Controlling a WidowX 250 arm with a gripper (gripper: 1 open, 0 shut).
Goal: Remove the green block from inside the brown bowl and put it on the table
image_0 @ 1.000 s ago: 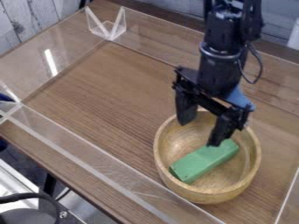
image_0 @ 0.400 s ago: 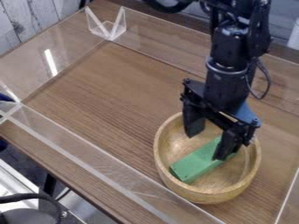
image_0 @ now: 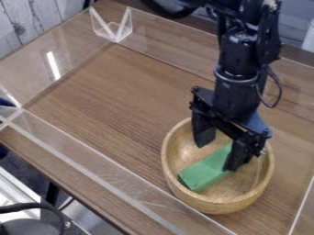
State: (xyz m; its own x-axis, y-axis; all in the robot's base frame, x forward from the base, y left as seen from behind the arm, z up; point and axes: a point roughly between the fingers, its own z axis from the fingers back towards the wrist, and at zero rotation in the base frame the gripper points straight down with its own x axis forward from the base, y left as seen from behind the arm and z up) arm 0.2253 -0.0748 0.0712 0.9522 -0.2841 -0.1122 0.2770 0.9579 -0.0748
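Note:
The brown bowl (image_0: 252,191) sits on the table (image_0: 117,101) at the near right. Inside it lies the green block (image_0: 205,172), slanting toward the bowl's near left rim. My gripper (image_0: 229,147) points straight down into the bowl, just above the block's far end. Its two black fingers stand wide open, one at the left over the bowl's inner wall and one at the right near the block's upper end. Nothing is gripped between them. The block's far end is partly hidden by the fingers.
Low clear acrylic walls (image_0: 73,151) border the tabletop on the near left and far sides. A small clear bracket (image_0: 110,25) stands at the far corner. Bare wood lies to the left of the bowl.
The gripper has shifted slightly toward the bowl's middle and sunk a little over the block, staying open. The block and bowl have not moved.

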